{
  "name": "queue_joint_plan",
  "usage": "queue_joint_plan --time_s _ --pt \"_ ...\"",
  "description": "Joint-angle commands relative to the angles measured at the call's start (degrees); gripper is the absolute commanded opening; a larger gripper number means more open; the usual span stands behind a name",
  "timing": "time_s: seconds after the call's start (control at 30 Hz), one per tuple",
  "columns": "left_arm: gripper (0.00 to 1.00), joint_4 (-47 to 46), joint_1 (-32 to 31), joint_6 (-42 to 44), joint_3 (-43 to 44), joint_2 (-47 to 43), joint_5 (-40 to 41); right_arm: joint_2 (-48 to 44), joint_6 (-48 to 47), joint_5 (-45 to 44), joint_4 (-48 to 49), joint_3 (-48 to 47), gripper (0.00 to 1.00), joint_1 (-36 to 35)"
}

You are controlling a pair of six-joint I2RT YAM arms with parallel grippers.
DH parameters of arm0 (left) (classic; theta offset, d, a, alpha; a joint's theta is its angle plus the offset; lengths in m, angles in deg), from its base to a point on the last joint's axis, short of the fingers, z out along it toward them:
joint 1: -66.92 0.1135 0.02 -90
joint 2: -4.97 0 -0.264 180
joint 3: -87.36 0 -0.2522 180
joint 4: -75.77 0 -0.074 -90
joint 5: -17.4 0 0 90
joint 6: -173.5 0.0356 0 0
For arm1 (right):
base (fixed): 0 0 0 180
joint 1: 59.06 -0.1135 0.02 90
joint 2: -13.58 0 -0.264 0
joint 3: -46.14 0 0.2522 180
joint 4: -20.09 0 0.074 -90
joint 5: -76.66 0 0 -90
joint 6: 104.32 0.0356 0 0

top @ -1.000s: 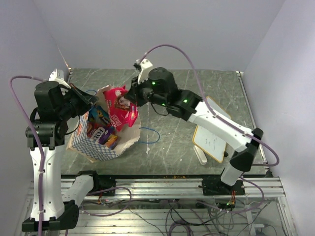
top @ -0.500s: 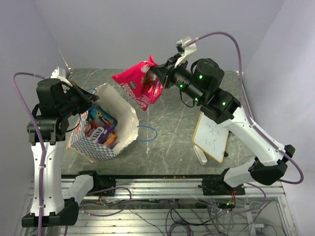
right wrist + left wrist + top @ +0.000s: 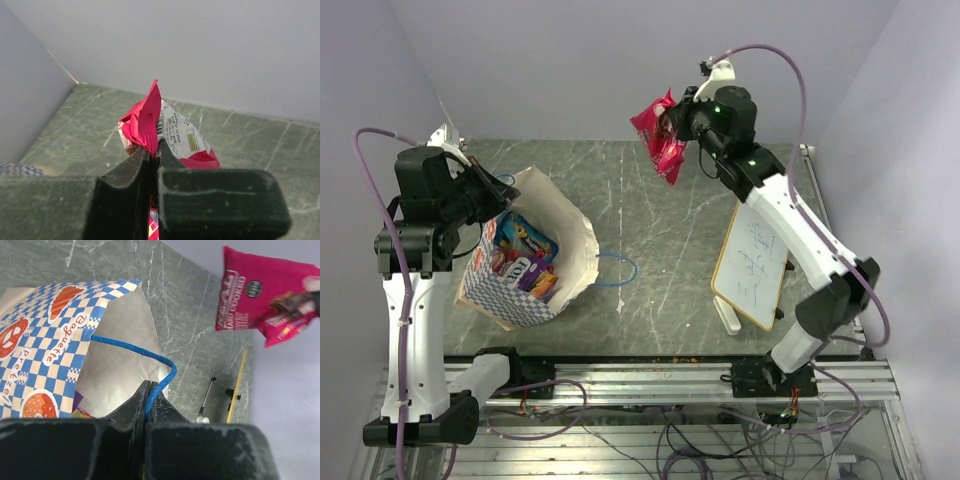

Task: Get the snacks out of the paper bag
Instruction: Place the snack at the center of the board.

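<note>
Removal step: my right gripper (image 3: pixel 154 148) pinches the glossy red snack bag (image 3: pixel 661 146) aloft near the back of the table, my left gripper (image 3: pixel 149 391) clamps the blue string handle (image 3: pixel 134 347) of the checkered blue-and-white paper bag (image 3: pixel 516 301), so next I'd set that snack down.

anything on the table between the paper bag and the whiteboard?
Top view: just a blue string handle beside the paper bag; otherwise bare table up to a white eraser-like object just left of the whiteboard.
</note>
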Motion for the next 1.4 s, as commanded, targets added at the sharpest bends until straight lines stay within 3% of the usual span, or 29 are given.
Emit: queue_joint_plan --time_s 0.0,0.2,0.37,0.6,0.77,0.97,1.17,1.27,1.37 --pt "0.07 1.2 0.2 3.5 3.8 0.7 -2.8 7.5 4.7 3.2 3.8 -4.3 0.00 2.2" --pt "0.07 5.0 0.2 7.3 6.9 3.4 -3.7 20.9 12.0 8.4 1.7 -14.9 0.00 2.3" --pt "0.07 7.1 0.2 10.4 7.5 4.5 -2.7 29.6 21.9 15.6 5.8 -18.9 0.00 2.3" --pt "0.07 5.2 0.2 11.1 6.1 5.4 -5.1 32.6 29.1 19.6 11.4 -9.9 0.00 7.0" --pt "0.07 4.1 0.2 11.9 7.2 6.0 -4.8 35.8 21.8 19.9 3.2 -5.5 0.00 11.7" --pt "0.07 4.6 0.2 11.5 8.5 7.2 -5.5 37.5 13.0 16.4 -4.7 -3.4 0.09 15.3" --pt "0.07 4.6 0.2 9.4 8.8 6.9 -5.1 39.7 5.9 13.4 -15.8 -8.7 0.24 15.7" --pt "0.07 4.7 0.2 7.5 8.4 6.7 -5.4 39.5 3.7 12.1 -19.7 -10.4 0.36 15.6" --pt "0.07 4.2 0.2 5.3 6.9 5.7 -5.7 37.0 3.1 13.2 -19.3 -8.3 0.56 15.3"
